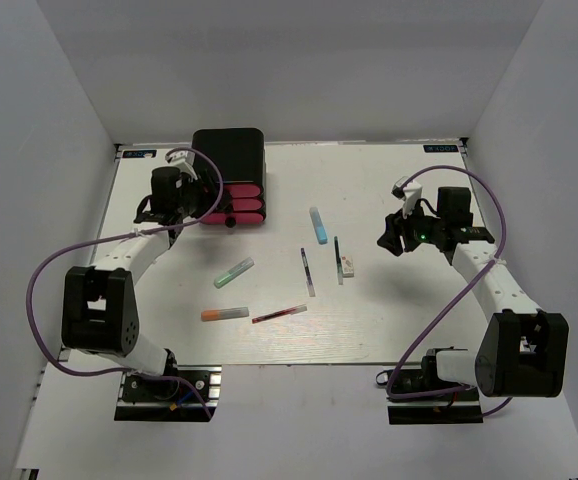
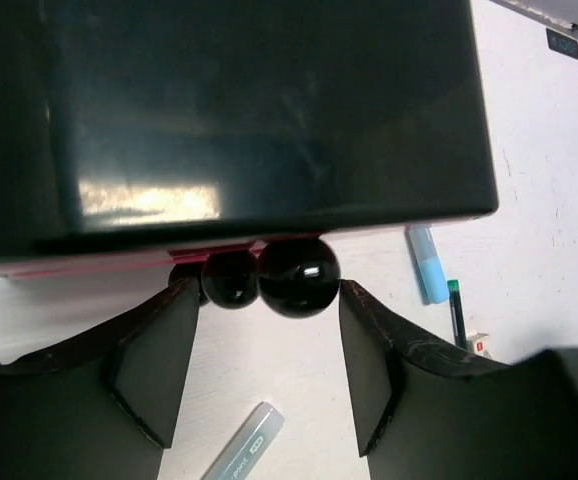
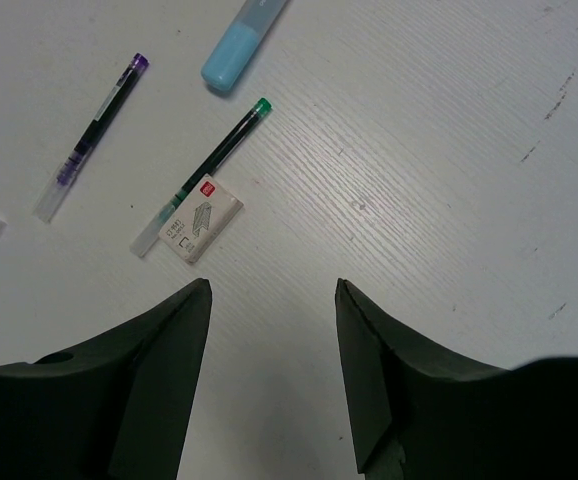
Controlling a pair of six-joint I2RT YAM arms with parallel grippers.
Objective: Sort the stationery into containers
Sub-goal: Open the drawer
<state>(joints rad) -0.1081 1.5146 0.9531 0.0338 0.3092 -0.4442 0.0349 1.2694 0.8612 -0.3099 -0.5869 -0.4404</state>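
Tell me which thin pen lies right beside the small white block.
The green-capped pen, right alongside the white block. The purple-capped pen lies apart from it; the red pen is farther still.

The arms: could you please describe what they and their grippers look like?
The left arm and right arm have white links and blocky black joints. A purple cable loops along each. The left gripper and right gripper carry broad black wedge-shaped fingers; a green light shows near the right one.
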